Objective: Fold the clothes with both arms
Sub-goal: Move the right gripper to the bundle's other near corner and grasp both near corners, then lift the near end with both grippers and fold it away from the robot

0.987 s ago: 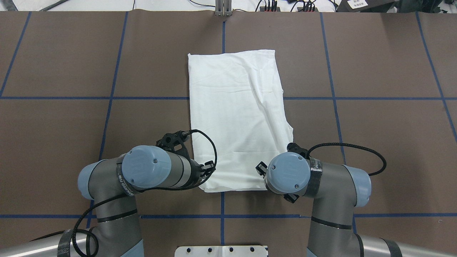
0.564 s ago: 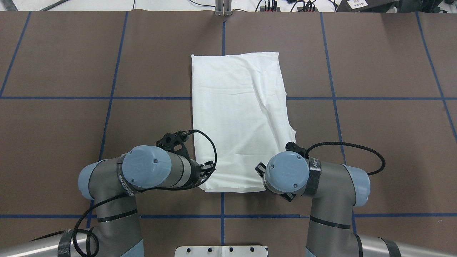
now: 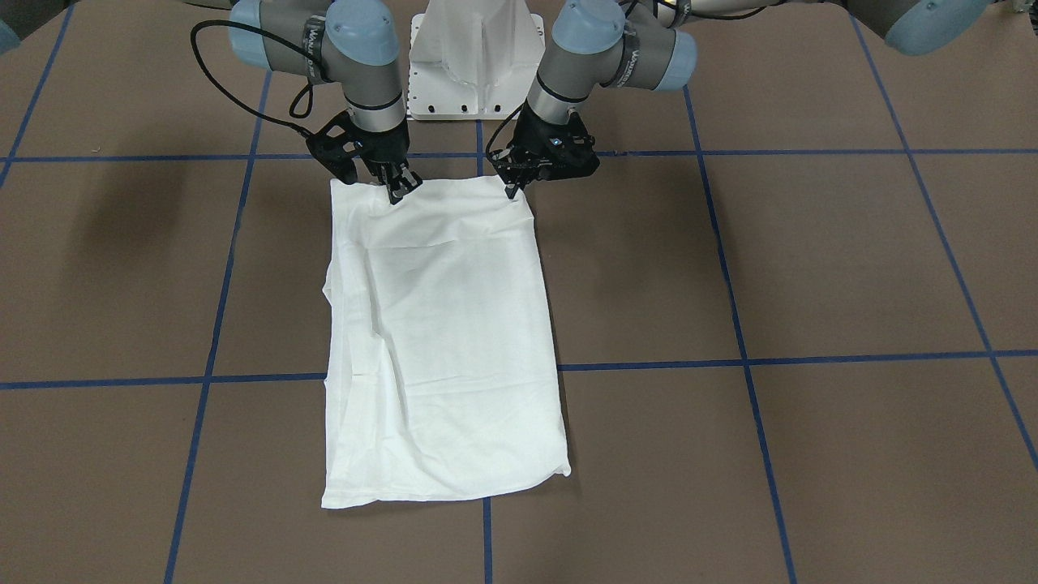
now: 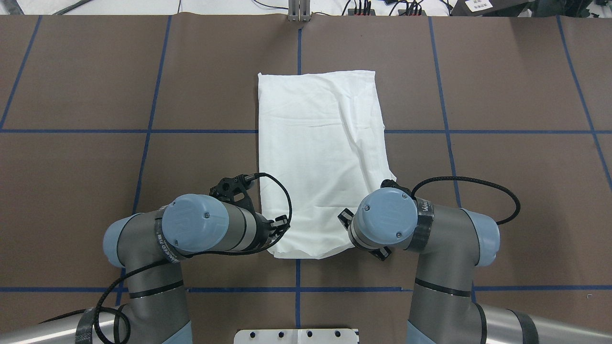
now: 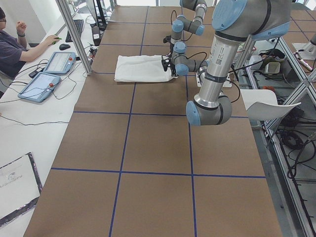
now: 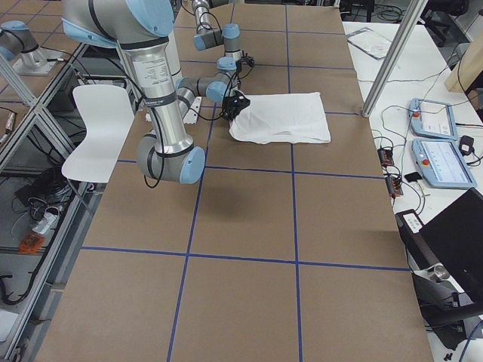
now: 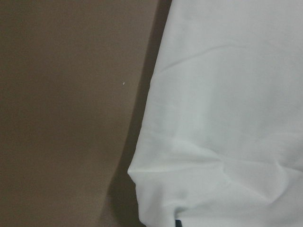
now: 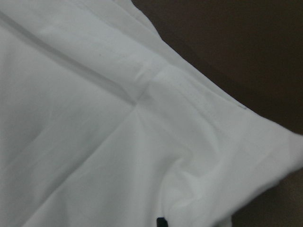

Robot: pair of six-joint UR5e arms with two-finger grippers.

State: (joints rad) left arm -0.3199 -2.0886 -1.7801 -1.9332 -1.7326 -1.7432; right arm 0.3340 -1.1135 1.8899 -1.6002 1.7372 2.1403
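The clothes are one white shirt (image 4: pixel 320 143), folded into a long rectangle on the brown table, also seen in the front view (image 3: pixel 446 341). Both arms reach its edge nearest the robot. My left gripper (image 3: pixel 512 188) is shut on one near corner. My right gripper (image 3: pixel 397 191) is shut on the near edge, in from the other corner, and the edge between them is slightly rumpled. In the overhead view the wrists hide both sets of fingers. Both wrist views show white cloth (image 7: pixel 227 118) (image 8: pixel 94 132) and brown table, with only a dark fingertip speck at the bottom.
The white pedestal (image 3: pixel 474 49) stands just behind the grippers. Blue tape lines (image 4: pixel 143 131) grid the brown table. At the far side of the table a person (image 5: pixel 10 44) sits by tablets (image 5: pixel 47 74). A white chair (image 6: pixel 94 128) stands off the robot side.
The shirt has slid slightly rightward and toward the robot in the overhead view. My right wrist moved inward over the cloth, and the near edge went from straight to wavy. The left arm barely moved.
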